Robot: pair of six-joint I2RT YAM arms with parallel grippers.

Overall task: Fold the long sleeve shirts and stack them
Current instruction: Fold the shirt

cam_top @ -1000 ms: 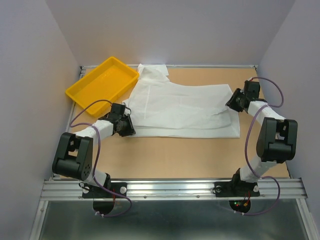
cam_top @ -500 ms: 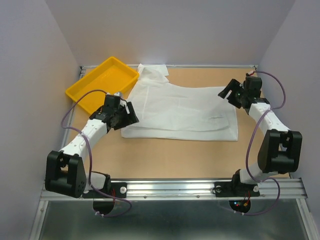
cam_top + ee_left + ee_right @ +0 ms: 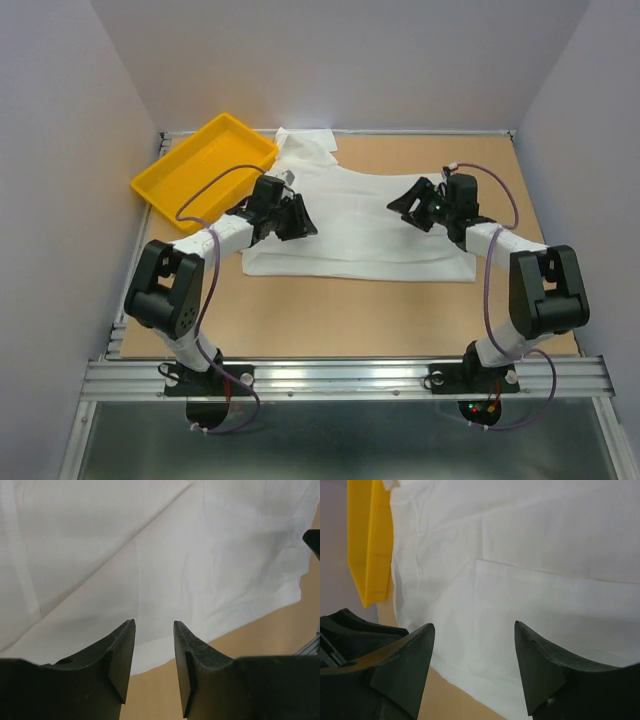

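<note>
From above, a white shirt (image 3: 365, 225) lies spread across the middle of a tan table (image 3: 350, 315), its near edge straight and its far left corner running up beside a yellow tray (image 3: 200, 170) that sits askew in the back left corner. The tray is hard, glossy plastic with a raised rim, and the cloth's edge meets its right side. Plain pale walls (image 3: 80, 150) close in the left, back and right, and a ribbed metal rail (image 3: 350, 378) runs along the near edge where both arm bases are bolted. Loose purple cables (image 3: 215, 185) loop over each arm. The left gripper (image 3: 303, 222) hangs over the shirt's left part and the right gripper (image 3: 402, 203) over its right part, each pointing inward, well apart from the other. From the left wrist, the two black jaws stand a little apart with nothing between them. Beyond them the thin, matt cloth lies in overlapping layers (one folded edge runs diagonally across the view), and bare tabletop shows past its hem. From the right wrist, the jaws stand wide apart and empty over the smooth, faintly creased fabric. The tray's yellow side rises at the far left, and a dark part of the other arm sits low on that side.
</note>
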